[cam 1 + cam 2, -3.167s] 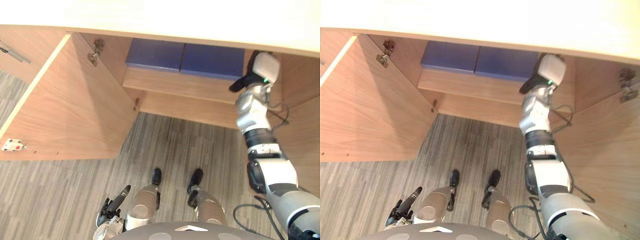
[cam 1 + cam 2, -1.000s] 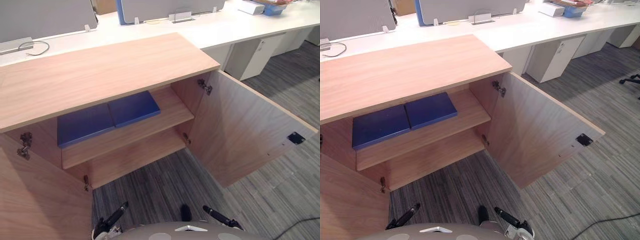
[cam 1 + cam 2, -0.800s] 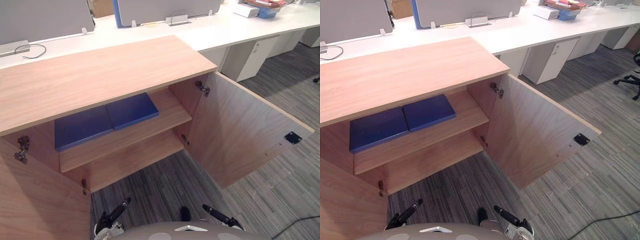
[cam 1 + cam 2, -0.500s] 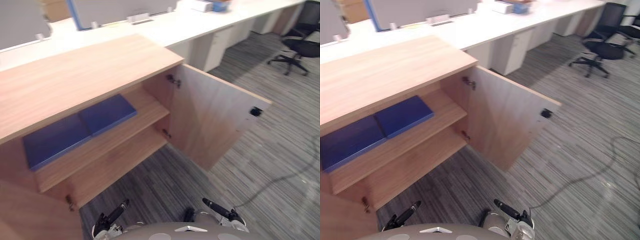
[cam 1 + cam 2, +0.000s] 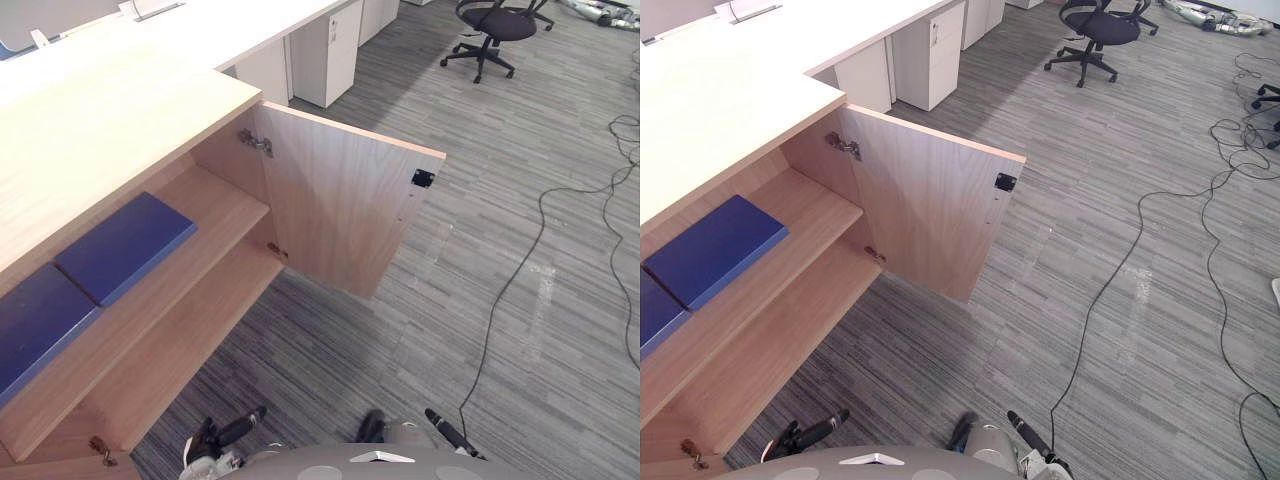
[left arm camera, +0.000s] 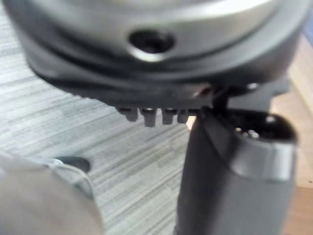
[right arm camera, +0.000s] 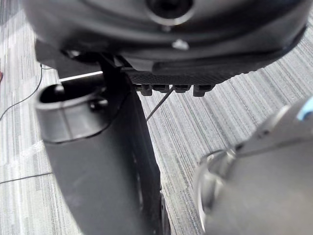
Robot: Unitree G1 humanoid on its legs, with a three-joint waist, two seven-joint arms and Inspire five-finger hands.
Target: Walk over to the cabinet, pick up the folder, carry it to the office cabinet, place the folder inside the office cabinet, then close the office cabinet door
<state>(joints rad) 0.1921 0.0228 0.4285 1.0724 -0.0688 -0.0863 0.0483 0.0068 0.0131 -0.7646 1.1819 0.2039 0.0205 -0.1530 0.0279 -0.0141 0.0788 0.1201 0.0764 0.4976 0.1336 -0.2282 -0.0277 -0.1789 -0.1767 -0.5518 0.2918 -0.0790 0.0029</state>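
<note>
Both arms hang low by the robot's sides. The left hand [image 5: 228, 433] and right hand [image 5: 449, 431] hold their fingers straight, released and empty, above the floor [image 5: 430, 320]. A blue folder [image 5: 125, 245] lies flat on the office cabinet's [image 5: 100, 130] upper shelf [image 5: 215, 215], toward the open door [image 5: 340, 210], just beside a second blue folder [image 5: 35, 320].

the left hand [image 6: 146, 73] looms dark and close, holding nothing, its fingers [image 6: 151, 116] a short row of tips beside the thick thumb [image 6: 234, 171]. beyond the hand lies grey striped carpet [image 6: 122, 161]; pale cabinet [image 6: 303, 98] wood shows past the thumb.
</note>
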